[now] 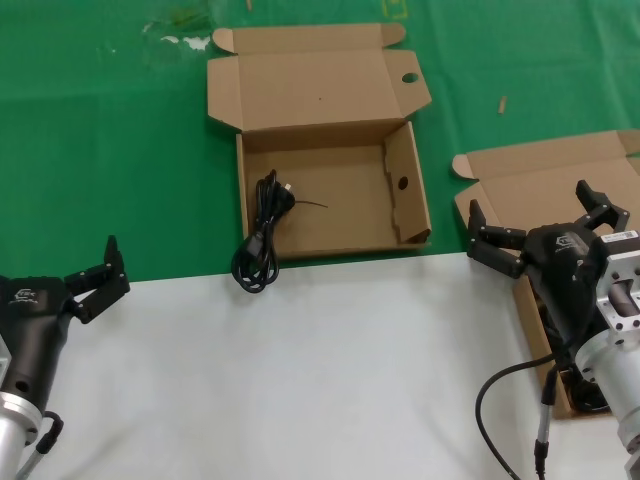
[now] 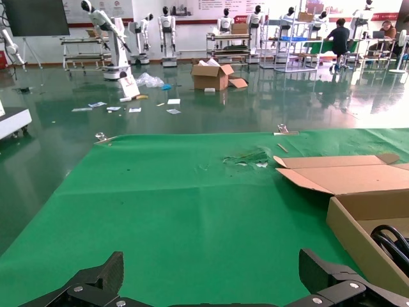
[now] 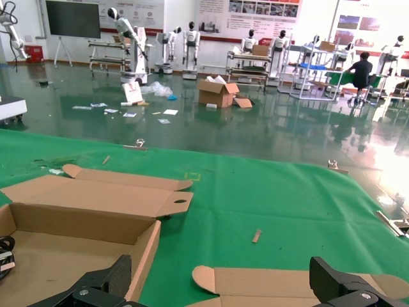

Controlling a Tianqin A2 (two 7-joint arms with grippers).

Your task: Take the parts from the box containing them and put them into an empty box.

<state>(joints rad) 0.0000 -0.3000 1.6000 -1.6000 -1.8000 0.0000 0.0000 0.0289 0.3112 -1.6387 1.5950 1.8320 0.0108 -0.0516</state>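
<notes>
Head view: a black power cable [image 1: 262, 236] drapes over the front-left wall of the finger-hole box [image 1: 345, 230], half inside. The right gripper [image 1: 545, 228], fingers apart, hangs over the plain-lidded box [image 1: 545, 185]. The left gripper [image 1: 98, 272], fingers apart, hovers near the white table [image 1: 300, 370].

Left wrist view: cable loops [image 2: 391, 240] show inside the box wall [image 2: 358, 240].

Right wrist view: both boxes' lids lie on the green cloth [image 3: 281, 198].

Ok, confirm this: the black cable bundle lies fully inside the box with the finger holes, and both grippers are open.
Not quite. The head view shows the black cable bundle draped over the front wall of the box with the finger holes, half outside on the table. The left gripper and right gripper are open.
</notes>
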